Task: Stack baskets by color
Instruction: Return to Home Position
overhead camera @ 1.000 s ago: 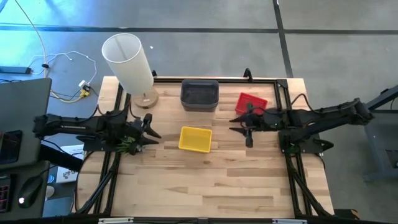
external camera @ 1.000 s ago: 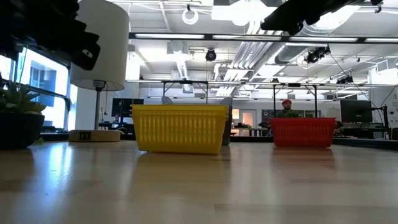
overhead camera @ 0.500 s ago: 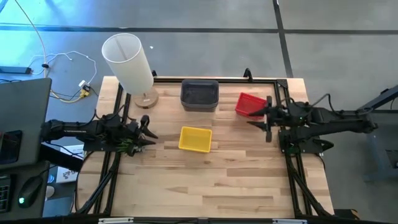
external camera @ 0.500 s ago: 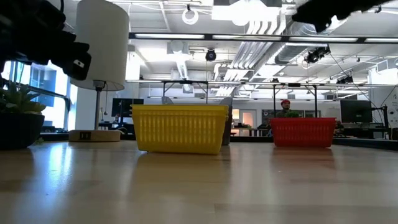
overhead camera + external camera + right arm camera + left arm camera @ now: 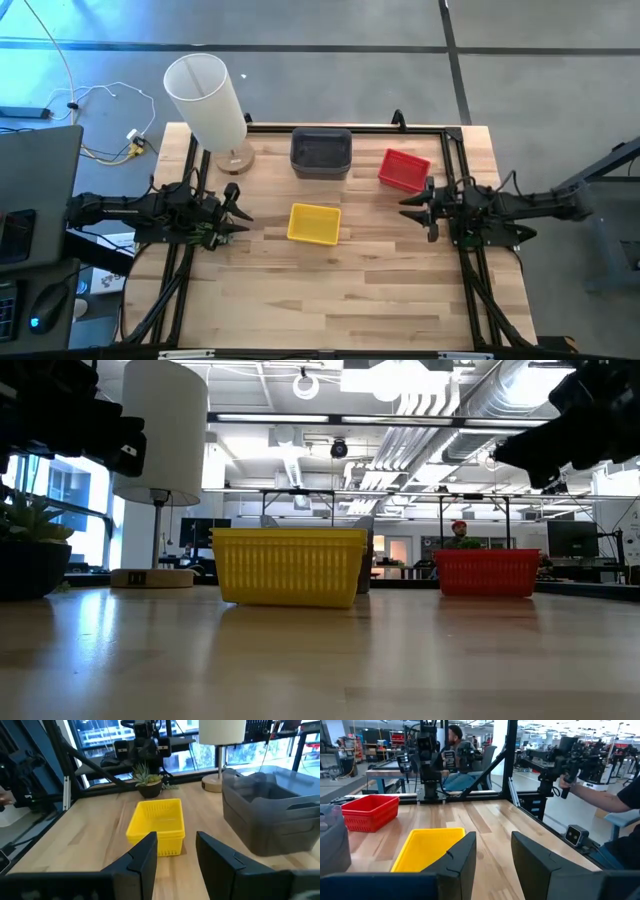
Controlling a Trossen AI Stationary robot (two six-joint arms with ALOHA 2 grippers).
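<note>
A yellow basket (image 5: 314,223) rests on its base at the table's middle, also in the low view (image 5: 288,565). Behind it stands a smoky grey basket (image 5: 321,153), whose walls show nested rims in the right wrist view (image 5: 270,820). A red basket (image 5: 404,170) sits at the far right. My left gripper (image 5: 238,212) hovers open near the left edge, pointing level at the yellow basket (image 5: 427,850). My right gripper (image 5: 415,210) hovers open near the right edge, just nearer than the red basket. Nothing is between either pair of fingers.
A tall white cylinder lamp (image 5: 207,100) stands at the far left corner on a round wooden base (image 5: 235,158). A small potted plant (image 5: 147,782) sits by the left arm. Black frame rails (image 5: 455,150) border the table. Bare wood lies along the near half.
My right gripper has drawn back from above the red basket toward the table's right edge, sinking and rolling a little, still open. The baskets have stayed where they were.
</note>
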